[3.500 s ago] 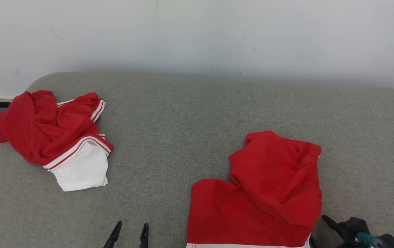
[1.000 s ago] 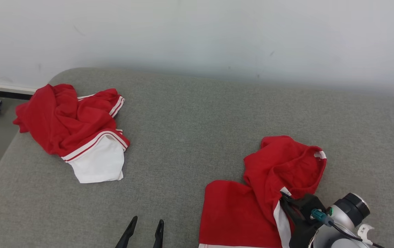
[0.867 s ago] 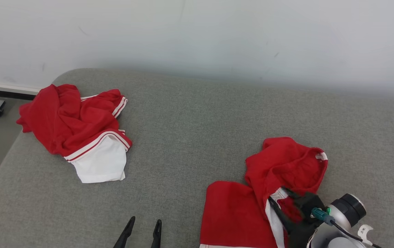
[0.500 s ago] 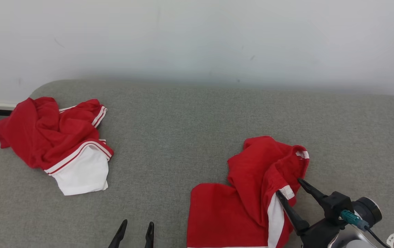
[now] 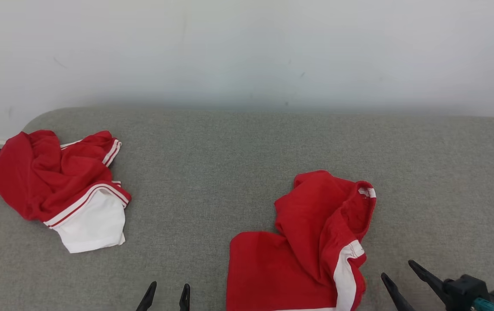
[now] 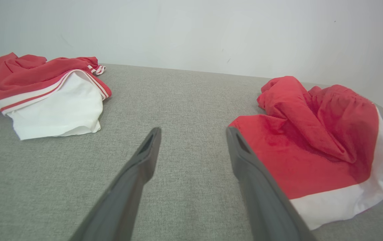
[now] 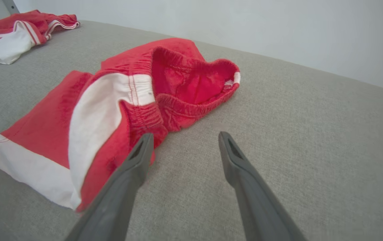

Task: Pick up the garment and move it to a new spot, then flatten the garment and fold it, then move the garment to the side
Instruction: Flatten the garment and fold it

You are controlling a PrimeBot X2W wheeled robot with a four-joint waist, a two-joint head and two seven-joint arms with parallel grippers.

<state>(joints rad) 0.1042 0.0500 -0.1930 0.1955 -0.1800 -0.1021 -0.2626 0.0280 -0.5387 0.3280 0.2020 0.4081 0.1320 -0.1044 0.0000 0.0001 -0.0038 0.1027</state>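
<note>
Red cloth shorts with white side stripe (image 5: pixel 290 259): hem cut off at head view's bottom edge. Left jaws, right jaws: released, empty, flanking the shorts. Crumpled red-and-white garment (image 5: pixel 35 177) well left of them.

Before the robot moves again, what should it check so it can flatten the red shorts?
1. The right fingers are open with nothing between them: ok.
2. The left fingers are open with nothing between them: ok.
3. The red shorts with a white side stripe lie flat: not ok, the waistband end is bunched and folded over.
4. The shorts rest on the grey fabric cushion: ok.
5. The crumpled red and white garment is apart from the shorts: ok, it lies far off to the left.
</note>
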